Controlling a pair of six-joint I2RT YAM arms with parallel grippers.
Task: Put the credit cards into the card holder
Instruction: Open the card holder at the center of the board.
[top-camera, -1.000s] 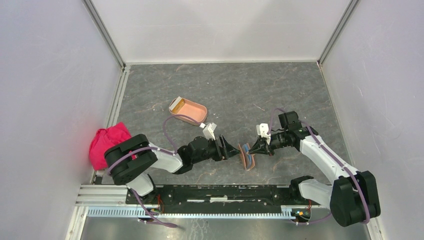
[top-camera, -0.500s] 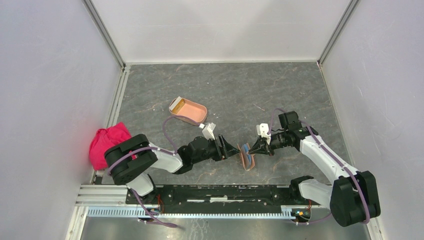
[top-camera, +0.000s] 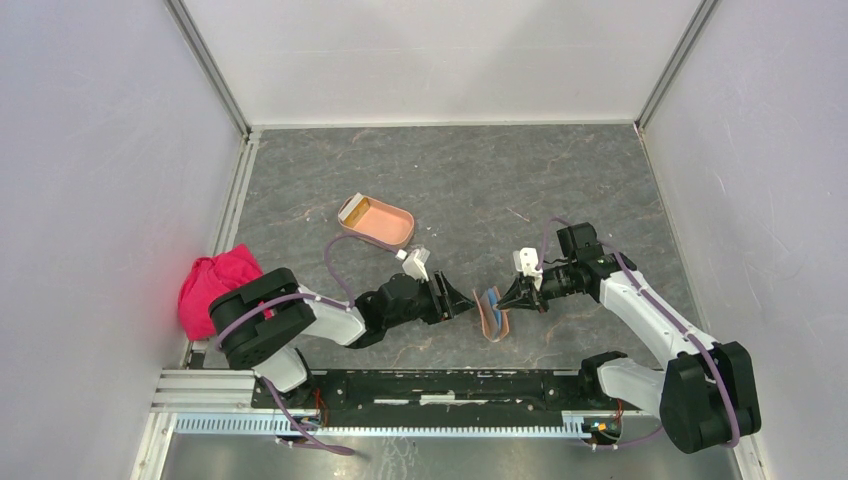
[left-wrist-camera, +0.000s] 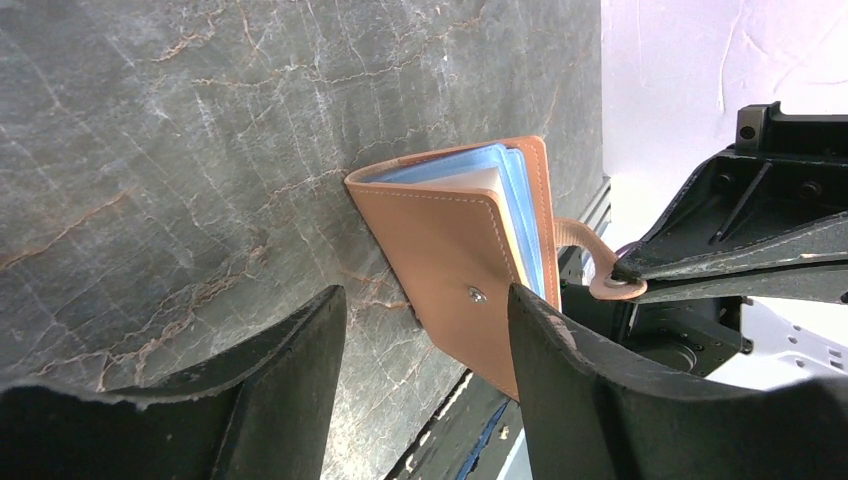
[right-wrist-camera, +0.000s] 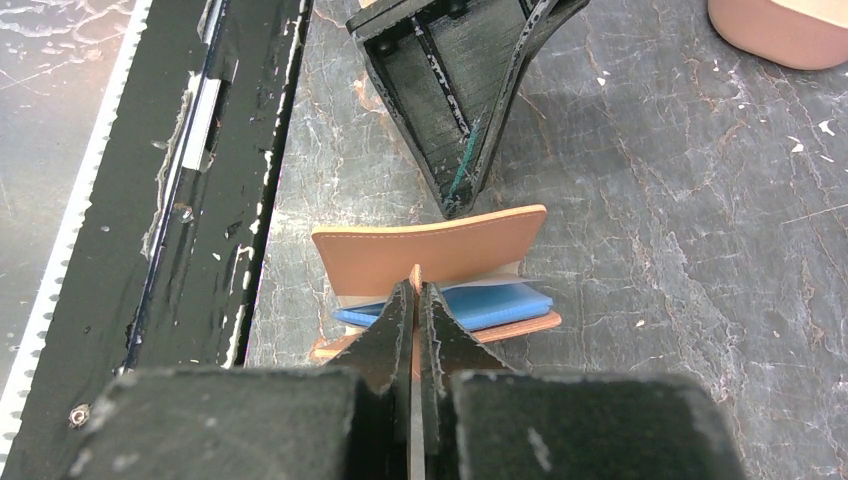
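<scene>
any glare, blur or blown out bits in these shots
Left wrist: the white wall is blown out, the left end effector soft up close, the brown wallet sharp. Right wrist: the right end effector blurs in the foreground. Top external: even light; the pink cloth casts a red tint on the side wall.

The salmon-pink oval tray is cropped at the right wrist view's one o'clock corner; the tan leather folding wallet hides the thin blue plastic cards but for their edges.

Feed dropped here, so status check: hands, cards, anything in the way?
Right hand shut on wallet tab. Left hand open, facing wallet. Blue cards inside wallet; tray apart, farther back. Left arm lies roughly between them.
</scene>
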